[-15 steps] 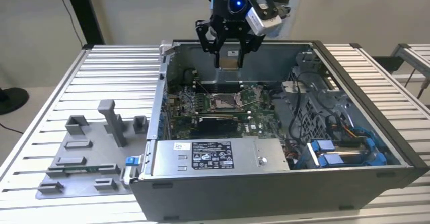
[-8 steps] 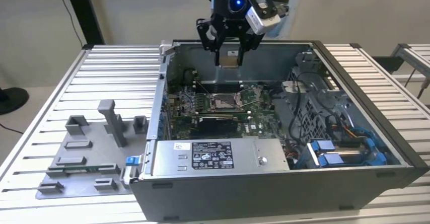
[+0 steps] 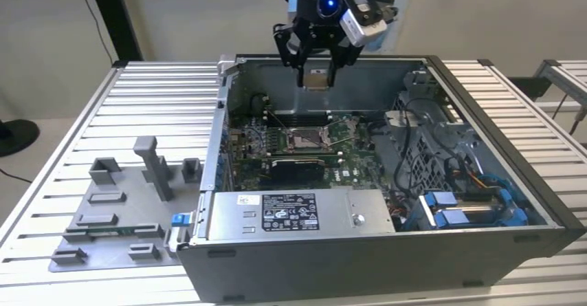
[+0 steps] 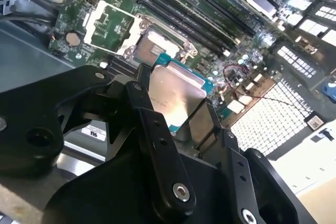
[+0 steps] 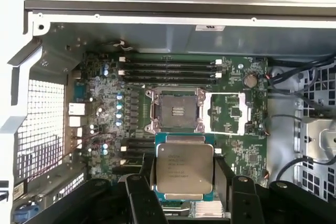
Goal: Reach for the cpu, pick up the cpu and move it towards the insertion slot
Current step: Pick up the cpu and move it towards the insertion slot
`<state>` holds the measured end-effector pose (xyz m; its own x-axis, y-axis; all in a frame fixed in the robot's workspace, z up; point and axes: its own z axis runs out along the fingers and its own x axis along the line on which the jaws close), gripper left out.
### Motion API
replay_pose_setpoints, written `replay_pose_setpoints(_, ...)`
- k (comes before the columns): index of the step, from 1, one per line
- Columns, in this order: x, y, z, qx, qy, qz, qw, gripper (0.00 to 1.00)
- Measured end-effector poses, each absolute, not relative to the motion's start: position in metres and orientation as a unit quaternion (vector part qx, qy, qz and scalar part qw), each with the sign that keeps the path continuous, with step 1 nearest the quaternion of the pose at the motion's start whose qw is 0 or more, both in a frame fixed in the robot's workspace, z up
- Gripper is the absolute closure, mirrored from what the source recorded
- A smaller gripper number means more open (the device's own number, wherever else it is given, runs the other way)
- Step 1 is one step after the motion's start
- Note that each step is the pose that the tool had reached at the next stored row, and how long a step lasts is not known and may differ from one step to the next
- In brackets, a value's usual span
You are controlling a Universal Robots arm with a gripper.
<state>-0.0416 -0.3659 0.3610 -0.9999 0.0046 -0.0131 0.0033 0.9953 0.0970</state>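
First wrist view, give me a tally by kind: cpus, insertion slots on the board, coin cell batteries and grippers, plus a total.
cpu: 1
insertion slot: 1
coin cell battery: 1
gripper: 1, shut on the cpu
Total: 4

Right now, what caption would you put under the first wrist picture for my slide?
The gripper holds the cpu above the open case, still high above the slot on the green board.
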Motion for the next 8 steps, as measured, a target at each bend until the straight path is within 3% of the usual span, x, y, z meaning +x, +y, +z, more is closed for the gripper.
replay_pose_setpoints(8,-0.04,-0.355,0.357,0.002,0.998,0.068,0.007,1.0)
